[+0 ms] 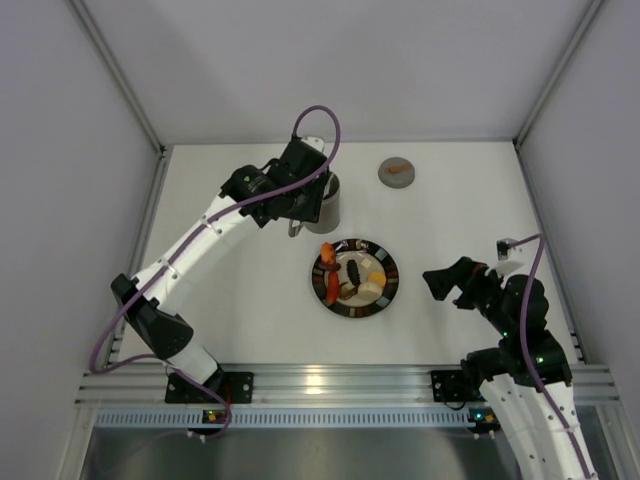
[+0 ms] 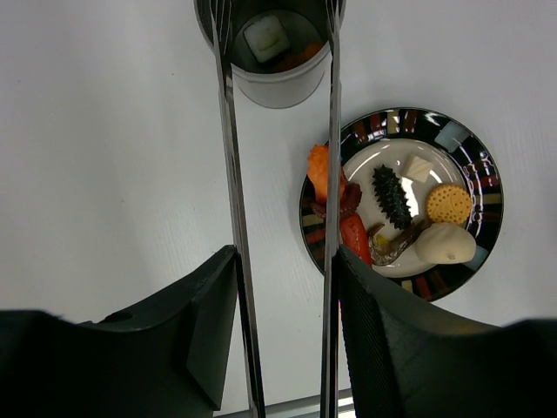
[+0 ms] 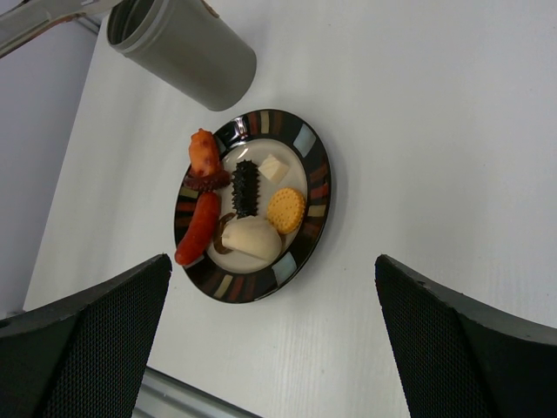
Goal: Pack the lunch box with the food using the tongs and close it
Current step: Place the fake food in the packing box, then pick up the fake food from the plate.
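The tongs (image 2: pixel 333 157) are gripped by the left claw (image 2: pixel 285 257), closed only partway so the two silver arms stand spread. Their tips are poised over the mouth of the lunch box (image 2: pixel 277 90), judged to be for releasing a piece, since a cream cube (image 2: pixel 265 37) is seen inside. The lunch box stands on the desk (image 2: pixel 104 174) just off the far-left rim of the plate (image 2: pixel 484 187), straight ahead of that claw. The right claw (image 3: pixel 271 266) is spread fully wide and empty, apart from the plate on its left.
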Robot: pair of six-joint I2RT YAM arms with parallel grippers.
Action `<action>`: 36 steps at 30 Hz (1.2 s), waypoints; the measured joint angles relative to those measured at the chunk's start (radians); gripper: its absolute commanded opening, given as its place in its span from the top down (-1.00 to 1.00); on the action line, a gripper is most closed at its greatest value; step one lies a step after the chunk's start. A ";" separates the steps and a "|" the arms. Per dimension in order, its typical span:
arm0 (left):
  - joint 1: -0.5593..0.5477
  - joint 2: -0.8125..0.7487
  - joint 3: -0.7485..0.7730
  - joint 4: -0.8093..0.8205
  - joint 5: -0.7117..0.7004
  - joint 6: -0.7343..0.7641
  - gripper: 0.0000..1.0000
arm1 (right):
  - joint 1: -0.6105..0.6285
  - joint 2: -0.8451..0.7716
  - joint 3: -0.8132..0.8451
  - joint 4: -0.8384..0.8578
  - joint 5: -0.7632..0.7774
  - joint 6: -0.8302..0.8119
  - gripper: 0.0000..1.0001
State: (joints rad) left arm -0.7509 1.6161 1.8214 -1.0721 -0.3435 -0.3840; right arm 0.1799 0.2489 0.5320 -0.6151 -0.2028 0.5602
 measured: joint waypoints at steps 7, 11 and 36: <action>-0.003 -0.047 0.001 -0.003 0.055 0.013 -0.01 | 0.000 0.000 0.000 0.000 0.000 0.000 -0.99; -0.023 -0.143 -0.042 -0.003 0.082 0.013 -0.01 | 0.000 0.000 0.000 0.000 0.000 0.000 -0.99; -0.181 -0.401 -0.551 0.050 0.101 -0.127 -0.11 | 0.000 0.001 0.000 0.000 0.000 0.000 -0.99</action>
State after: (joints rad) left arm -0.9321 1.2152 1.2705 -1.0218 -0.2424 -0.5114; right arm 0.1799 0.2497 0.5316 -0.6147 -0.2031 0.5606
